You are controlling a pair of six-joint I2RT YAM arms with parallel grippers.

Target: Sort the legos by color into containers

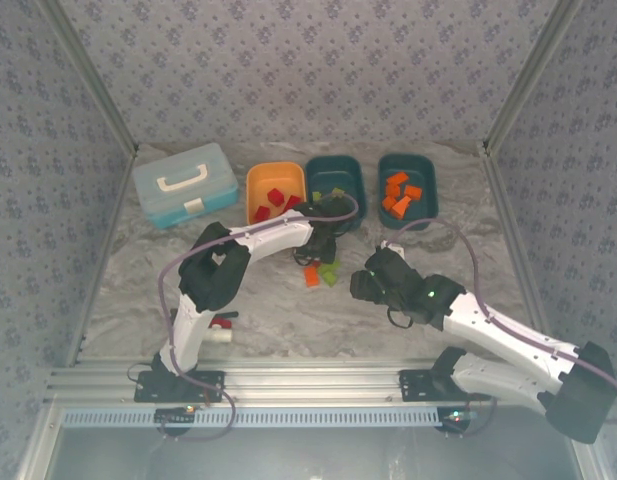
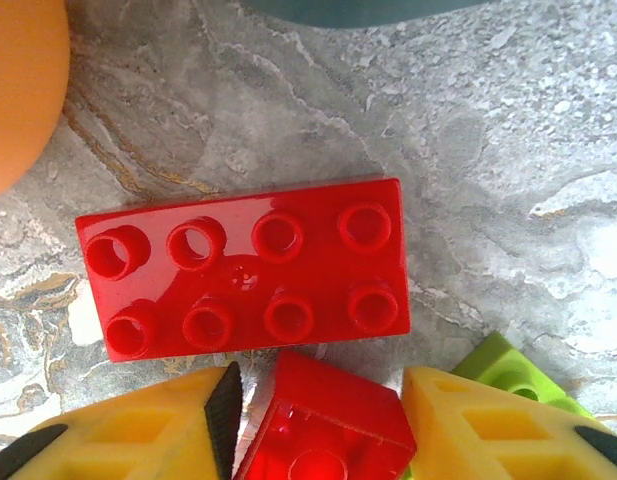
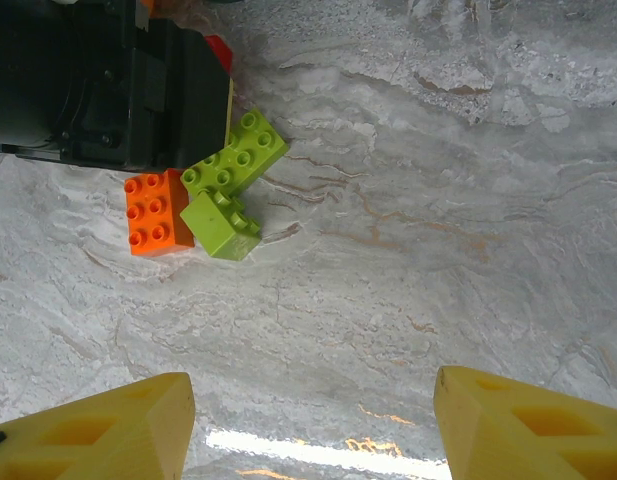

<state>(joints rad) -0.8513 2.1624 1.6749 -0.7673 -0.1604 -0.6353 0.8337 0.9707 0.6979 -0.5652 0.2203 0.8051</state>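
Note:
In the left wrist view my left gripper [image 2: 316,400] has its yellow fingers on either side of a small red lego [image 2: 323,430], tilted and touching both. A long red lego [image 2: 248,265] lies flat just beyond it and a lime green one [image 2: 508,368] is at the right. From above, the left gripper [image 1: 318,248] is below the middle teal container; the orange container [image 1: 252,190] holds red legos. Green legos are in the middle teal container [image 1: 360,185] and orange ones in the right teal container [image 1: 430,190]. My right gripper [image 3: 313,430] is open over bare table, short of an orange lego [image 3: 156,212] and two green legos [image 3: 235,162].
A light blue case [image 1: 185,183] stands at the back left. A red-handled tool with a white cylinder [image 1: 223,328] lies by the left arm's base. The enclosure's patterned walls close in the table on three sides.

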